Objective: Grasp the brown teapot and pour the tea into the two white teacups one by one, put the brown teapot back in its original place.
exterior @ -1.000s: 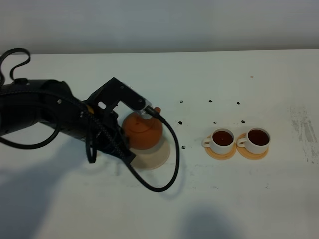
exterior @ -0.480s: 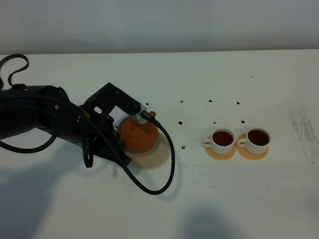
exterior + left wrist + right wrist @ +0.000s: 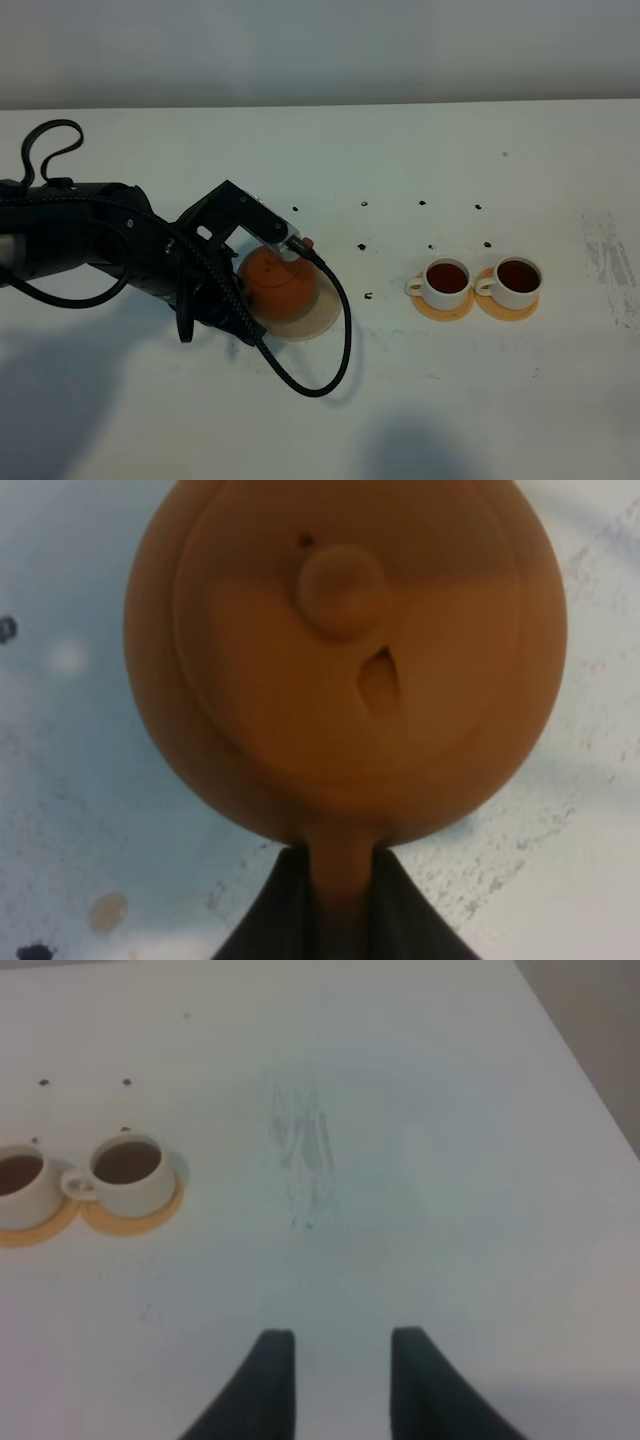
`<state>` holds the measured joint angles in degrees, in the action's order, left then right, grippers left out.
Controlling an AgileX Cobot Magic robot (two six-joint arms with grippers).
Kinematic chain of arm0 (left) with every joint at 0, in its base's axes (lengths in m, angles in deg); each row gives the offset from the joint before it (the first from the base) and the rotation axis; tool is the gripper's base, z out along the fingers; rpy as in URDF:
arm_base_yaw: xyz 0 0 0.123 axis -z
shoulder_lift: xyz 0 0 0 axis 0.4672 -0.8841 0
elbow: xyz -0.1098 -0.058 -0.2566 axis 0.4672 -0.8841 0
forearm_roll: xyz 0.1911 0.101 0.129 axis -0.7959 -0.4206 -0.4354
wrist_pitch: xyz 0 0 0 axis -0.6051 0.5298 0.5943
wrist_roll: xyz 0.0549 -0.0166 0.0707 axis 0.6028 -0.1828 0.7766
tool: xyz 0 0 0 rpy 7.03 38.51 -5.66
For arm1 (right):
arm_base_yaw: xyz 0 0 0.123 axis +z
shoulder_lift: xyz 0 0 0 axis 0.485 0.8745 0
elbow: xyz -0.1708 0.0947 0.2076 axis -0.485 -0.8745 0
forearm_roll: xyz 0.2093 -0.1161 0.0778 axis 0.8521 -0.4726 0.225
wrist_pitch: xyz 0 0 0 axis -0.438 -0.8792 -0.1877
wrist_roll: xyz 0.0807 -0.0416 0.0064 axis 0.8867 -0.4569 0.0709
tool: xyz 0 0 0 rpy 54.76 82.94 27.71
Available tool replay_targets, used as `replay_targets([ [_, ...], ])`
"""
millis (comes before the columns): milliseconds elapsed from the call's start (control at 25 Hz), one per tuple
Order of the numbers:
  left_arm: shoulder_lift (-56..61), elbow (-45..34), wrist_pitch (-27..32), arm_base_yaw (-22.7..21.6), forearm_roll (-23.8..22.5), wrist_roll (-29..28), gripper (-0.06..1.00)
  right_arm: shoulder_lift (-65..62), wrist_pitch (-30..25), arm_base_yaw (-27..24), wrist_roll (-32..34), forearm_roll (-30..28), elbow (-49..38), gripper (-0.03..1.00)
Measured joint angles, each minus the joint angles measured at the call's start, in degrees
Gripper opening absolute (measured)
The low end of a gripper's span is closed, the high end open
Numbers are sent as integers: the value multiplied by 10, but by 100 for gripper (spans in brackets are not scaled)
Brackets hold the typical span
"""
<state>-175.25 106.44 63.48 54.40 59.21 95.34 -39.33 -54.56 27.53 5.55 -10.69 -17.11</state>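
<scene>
The brown teapot (image 3: 280, 282) stands upright on the pale beige disc (image 3: 314, 318), its original place; I cannot tell if it rests fully on it. My left gripper (image 3: 243, 268) is shut on the teapot's handle (image 3: 340, 865), with the lid and knob (image 3: 341, 587) straight below the left wrist camera. The two white teacups (image 3: 446, 281) (image 3: 517, 279) stand side by side on orange-tan coasters at the right, both holding dark tea. They also show in the right wrist view (image 3: 128, 1172). My right gripper (image 3: 340, 1360) hangs over bare table, fingers apart, nothing between them.
The left arm's black cable (image 3: 335, 345) loops over the table in front of the disc. Small dark specks (image 3: 363, 245) dot the table between teapot and cups. A grey scuff (image 3: 610, 262) marks the table's right end.
The left gripper has carried the teapot a little left and down over the beige disc. The cups and the right gripper have not moved.
</scene>
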Motion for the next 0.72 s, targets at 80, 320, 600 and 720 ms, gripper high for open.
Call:
replay_targets([
  [80,-7,0,0,1,0,1,8,0,0,0,0,0,0,23],
  [320,-12,0,0,4,0,5,8,0,0,0,0,0,0,23],
  [600,-12,0,0,4,0,12,8,0,0,0,0,0,0,23],
  [720,-12,0,-3,4,-2,12,8,0,0,0,0,0,0,23],
])
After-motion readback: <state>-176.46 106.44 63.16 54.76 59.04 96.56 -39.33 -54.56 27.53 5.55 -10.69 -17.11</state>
